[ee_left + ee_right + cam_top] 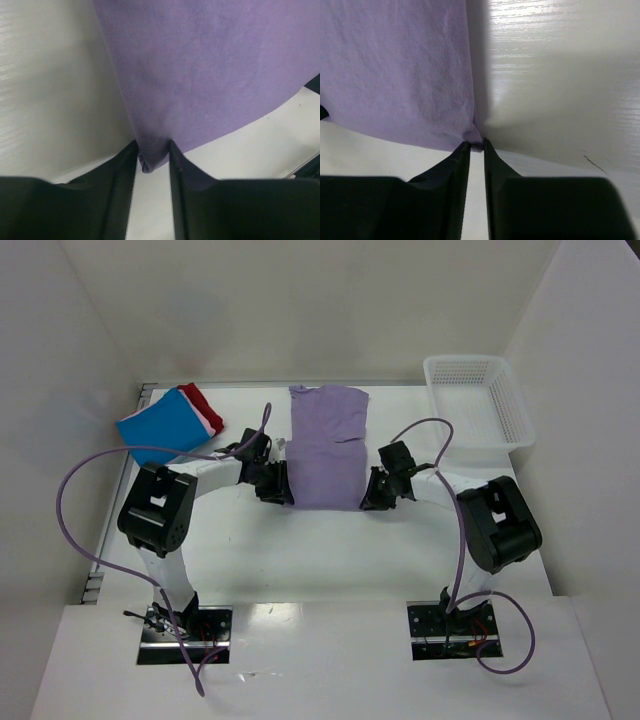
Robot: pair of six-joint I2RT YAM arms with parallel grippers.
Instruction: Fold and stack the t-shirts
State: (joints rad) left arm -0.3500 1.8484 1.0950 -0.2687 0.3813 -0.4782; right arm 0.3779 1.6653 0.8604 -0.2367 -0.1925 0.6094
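Note:
A lavender t-shirt (328, 445) lies as a long strip in the middle of the table, collar end far from me. My left gripper (283, 490) is at its near left corner. In the left wrist view the jaws (152, 145) press a bunched corner of the purple cloth (210, 75) from both sides. My right gripper (372, 498) is at the near right corner, its jaws (476, 142) almost together on the tip of the cloth (395, 70). At the far left a folded blue t-shirt (160, 428) lies on a pink one (212, 420) and a red one (205, 400).
A white mesh basket (475, 400) stands at the far right corner of the table. White walls close in the table at the back and on both sides. Purple cables loop from both arms over the table surface.

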